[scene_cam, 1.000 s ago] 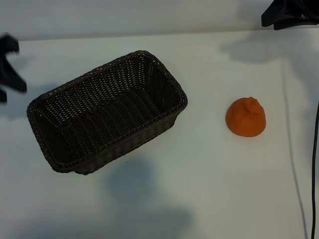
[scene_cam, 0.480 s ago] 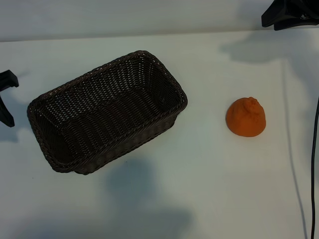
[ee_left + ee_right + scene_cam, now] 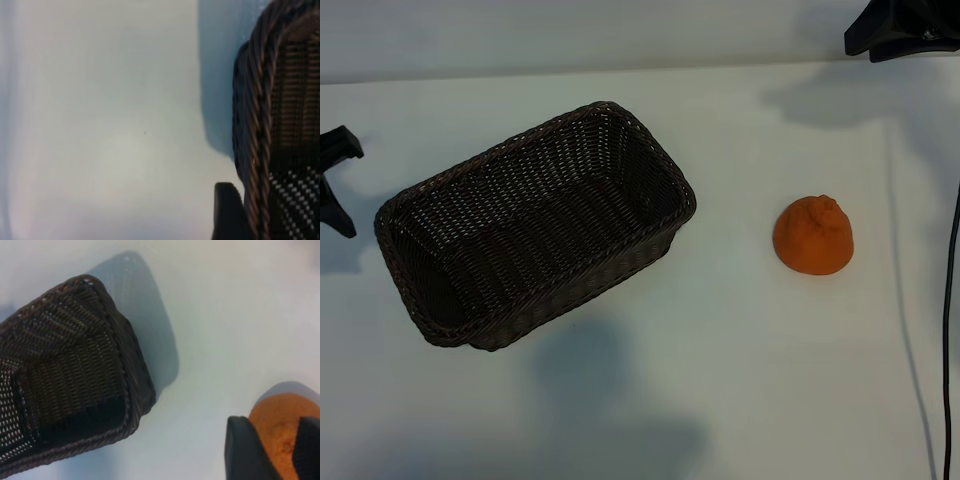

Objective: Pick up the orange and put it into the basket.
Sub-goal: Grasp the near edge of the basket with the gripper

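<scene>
The orange [image 3: 813,236] lies on the white table, right of the basket, with nothing touching it. The dark woven basket [image 3: 535,225] stands at an angle left of centre and holds nothing. My left gripper [image 3: 345,188] is at the table's left edge beside the basket's end, its fingers apart and empty. In the left wrist view one of those fingers [image 3: 227,212] shows next to the braided rim [image 3: 260,125]. My right arm [image 3: 905,25] hangs at the far right, well apart from the orange. In its wrist view the right gripper [image 3: 274,422] is open, and the orange [image 3: 280,426] shows beyond its fingers.
A black cable [image 3: 948,330] runs down the table's right edge. White tabletop [image 3: 740,360] lies between the basket and the orange and along the near side. The basket's corner [image 3: 135,390] shows in the right wrist view.
My left gripper has shifted along the table's left edge, toward the near side and then slightly back. Orange, basket and right arm have not moved.
</scene>
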{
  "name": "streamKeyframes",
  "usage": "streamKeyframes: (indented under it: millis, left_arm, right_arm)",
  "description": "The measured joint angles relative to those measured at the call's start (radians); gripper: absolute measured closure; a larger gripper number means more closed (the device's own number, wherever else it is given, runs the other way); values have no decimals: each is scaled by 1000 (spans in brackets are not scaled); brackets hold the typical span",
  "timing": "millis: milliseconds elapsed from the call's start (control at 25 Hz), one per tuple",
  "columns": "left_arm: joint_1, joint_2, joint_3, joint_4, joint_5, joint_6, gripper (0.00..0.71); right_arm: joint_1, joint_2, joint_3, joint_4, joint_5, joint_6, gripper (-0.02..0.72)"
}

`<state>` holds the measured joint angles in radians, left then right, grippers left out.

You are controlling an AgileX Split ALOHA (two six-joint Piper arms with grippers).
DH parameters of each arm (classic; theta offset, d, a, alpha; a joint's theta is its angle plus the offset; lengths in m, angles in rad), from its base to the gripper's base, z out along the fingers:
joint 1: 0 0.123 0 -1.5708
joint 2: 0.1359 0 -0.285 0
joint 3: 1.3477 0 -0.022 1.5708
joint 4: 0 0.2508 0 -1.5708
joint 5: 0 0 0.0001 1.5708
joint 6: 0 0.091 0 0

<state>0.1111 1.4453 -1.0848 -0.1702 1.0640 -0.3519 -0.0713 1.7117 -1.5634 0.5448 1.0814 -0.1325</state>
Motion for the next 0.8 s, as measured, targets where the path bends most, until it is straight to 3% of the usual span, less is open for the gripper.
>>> streamKeyframes:
  millis: [800]
  left_arm:
    - [0, 150, 1, 3, -115, -22, 265]
  right_arm:
    - [0, 0, 0, 0, 2, 0, 425]
